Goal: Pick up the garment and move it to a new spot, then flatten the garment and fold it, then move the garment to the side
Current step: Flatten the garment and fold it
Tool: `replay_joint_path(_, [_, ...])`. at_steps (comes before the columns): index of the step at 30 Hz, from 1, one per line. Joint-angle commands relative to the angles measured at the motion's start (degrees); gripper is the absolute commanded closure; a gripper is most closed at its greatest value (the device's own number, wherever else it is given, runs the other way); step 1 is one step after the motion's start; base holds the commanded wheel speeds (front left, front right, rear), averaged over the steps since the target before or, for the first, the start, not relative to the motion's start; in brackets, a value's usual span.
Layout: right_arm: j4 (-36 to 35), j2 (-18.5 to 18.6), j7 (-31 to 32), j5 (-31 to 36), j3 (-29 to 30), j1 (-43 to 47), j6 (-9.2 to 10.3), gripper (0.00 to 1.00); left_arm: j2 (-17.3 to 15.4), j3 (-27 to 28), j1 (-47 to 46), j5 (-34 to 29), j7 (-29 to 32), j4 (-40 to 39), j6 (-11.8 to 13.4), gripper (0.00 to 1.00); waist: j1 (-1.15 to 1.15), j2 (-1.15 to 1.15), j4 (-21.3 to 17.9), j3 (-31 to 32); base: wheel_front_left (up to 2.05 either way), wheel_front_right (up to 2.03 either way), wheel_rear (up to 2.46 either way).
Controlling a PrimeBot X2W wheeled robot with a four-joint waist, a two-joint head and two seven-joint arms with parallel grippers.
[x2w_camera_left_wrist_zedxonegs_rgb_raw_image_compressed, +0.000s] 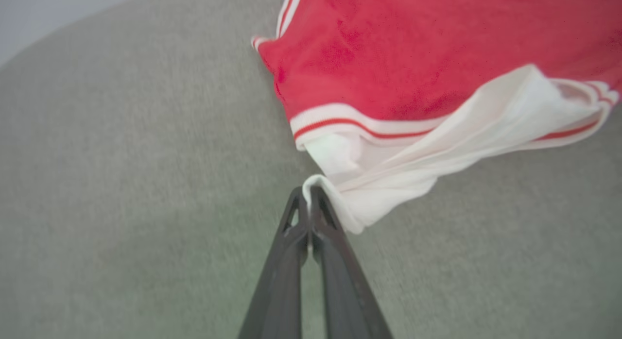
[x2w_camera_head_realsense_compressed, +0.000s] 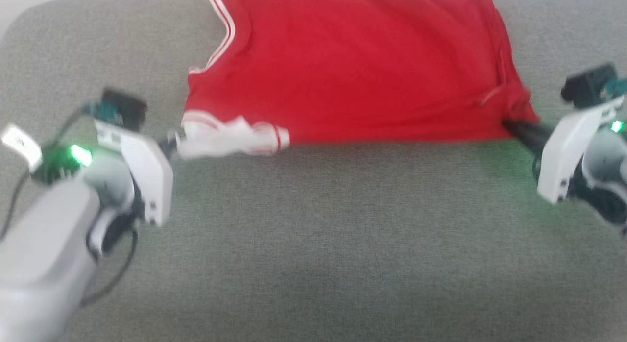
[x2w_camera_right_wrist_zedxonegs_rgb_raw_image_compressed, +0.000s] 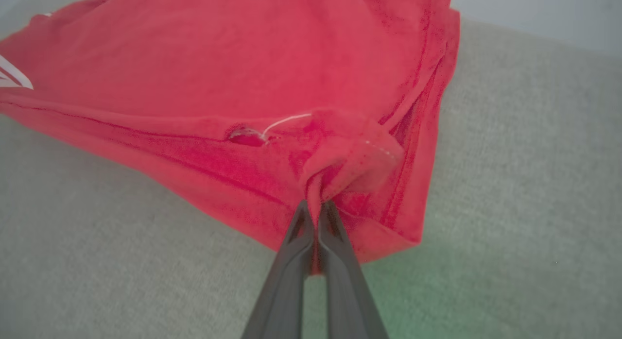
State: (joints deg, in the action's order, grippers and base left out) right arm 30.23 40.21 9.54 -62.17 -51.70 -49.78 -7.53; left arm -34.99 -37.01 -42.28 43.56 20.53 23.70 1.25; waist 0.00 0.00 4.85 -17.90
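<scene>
Grey woven upholstery [x2w_camera_head_realsense_compressed: 313, 244] stretches under the garment [x2w_camera_head_realsense_compressed: 352, 62], which lies toward the far side, its near edge strung between the two arms. On one end the left gripper [x2w_camera_left_wrist_zedxonegs_rgb_raw_image_compressed: 307, 195] is pinched tight on the white sleeve [x2w_camera_left_wrist_zedxonegs_rgb_raw_image_compressed: 388, 183]; on the other the right gripper [x2w_camera_right_wrist_zedxonegs_rgb_raw_image_compressed: 316, 208] is clamped on a bunched red corner. This looks like the flattening step. Next, I'd guess, comes an even pull apart, then laying the cloth down smooth.

Garment [x2w_camera_head_realsense_compressed: 352, 62]: red, striped trim, white sleeve bunched at one corner. Lies spread, wrinkled, across far half of grey fabric surface [x2w_camera_head_realsense_compressed: 313, 244].
</scene>
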Motion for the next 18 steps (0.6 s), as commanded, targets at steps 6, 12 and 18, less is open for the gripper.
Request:
replay_joint_path(6, [-5.60,3.33,0.10,-0.55,1.09,8.39,0.09,1.00,-5.81,1.31,13.41,2.82,4.01,-15.59,8.83,1.00,0.00,0.00,-0.82,0.65,0.00,0.00,0.00])
replay_joint_path(12, [-13.17,6.26,3.12,-1.45,1.86,17.79,0.08,1.00,-10.07,2.26,25.41,5.20,6.86,-28.95,17.54,1.00,0.00,0.00,-1.26,1.12,0.00,0.00,0.00])
replay_joint_path(18, [-19.10,9.16,5.21,-1.47,3.67,25.96,0.08,1.00,-11.75,1.67,34.42,7.73,7.59,-35.76,21.99,1.00,0.00,0.00,-1.52,1.47,0.00,0.00,0.00])
